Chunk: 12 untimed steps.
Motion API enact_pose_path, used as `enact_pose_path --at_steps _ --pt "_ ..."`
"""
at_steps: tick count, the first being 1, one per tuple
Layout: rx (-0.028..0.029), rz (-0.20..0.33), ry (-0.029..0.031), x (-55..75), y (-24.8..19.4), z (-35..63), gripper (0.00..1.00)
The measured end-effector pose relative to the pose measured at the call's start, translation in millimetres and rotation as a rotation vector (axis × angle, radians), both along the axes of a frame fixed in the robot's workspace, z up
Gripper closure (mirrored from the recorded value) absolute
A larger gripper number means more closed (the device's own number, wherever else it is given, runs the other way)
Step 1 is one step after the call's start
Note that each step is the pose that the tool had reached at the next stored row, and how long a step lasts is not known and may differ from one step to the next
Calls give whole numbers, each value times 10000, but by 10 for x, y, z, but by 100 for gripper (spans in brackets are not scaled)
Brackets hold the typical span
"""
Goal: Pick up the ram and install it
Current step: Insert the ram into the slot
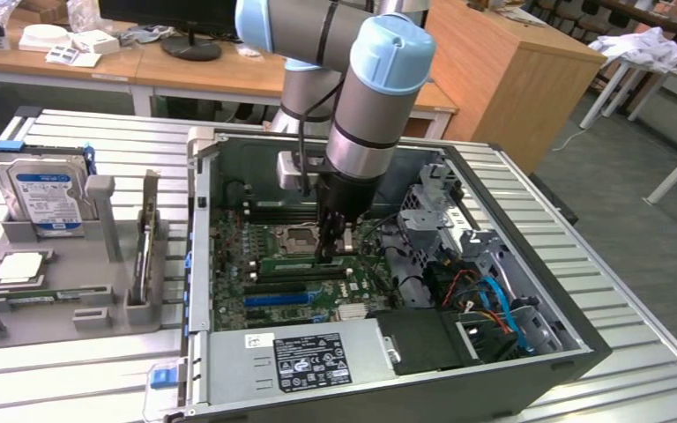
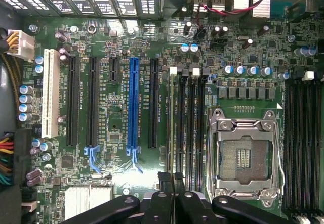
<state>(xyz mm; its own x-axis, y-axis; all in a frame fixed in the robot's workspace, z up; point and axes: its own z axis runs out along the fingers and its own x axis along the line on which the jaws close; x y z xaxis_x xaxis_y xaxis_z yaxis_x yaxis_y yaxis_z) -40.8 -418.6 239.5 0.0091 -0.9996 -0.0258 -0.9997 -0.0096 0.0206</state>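
The ram (image 1: 301,262) is a narrow green stick standing on edge in a black memory slot beside the CPU socket (image 2: 244,155), inside the open computer case (image 1: 550,348). In the wrist view the ram (image 2: 171,118) shows edge-on as a thin strip along the slot. My gripper (image 1: 336,253) reaches down into the case at the ram's end towards the exterior view's right. Its black fingers (image 2: 165,181) are shut together right over that end of the ram. I cannot tell whether they pinch the ram or only rest on its top edge.
On the motherboard, a blue expansion slot (image 2: 133,102), black slots and a white slot (image 2: 49,92) lie beside the memory slots. A grey fixture (image 1: 68,300) at the exterior view's left holds a blue-labelled hard drive (image 1: 45,189). The power supply (image 1: 303,357) and a drive cage (image 1: 444,216) crowd the case.
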Motion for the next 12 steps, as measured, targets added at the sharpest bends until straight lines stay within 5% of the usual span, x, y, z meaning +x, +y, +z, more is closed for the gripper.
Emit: enact_pose_path --at_steps 12 --pt "-1 -70 0 0 1 -1 88"
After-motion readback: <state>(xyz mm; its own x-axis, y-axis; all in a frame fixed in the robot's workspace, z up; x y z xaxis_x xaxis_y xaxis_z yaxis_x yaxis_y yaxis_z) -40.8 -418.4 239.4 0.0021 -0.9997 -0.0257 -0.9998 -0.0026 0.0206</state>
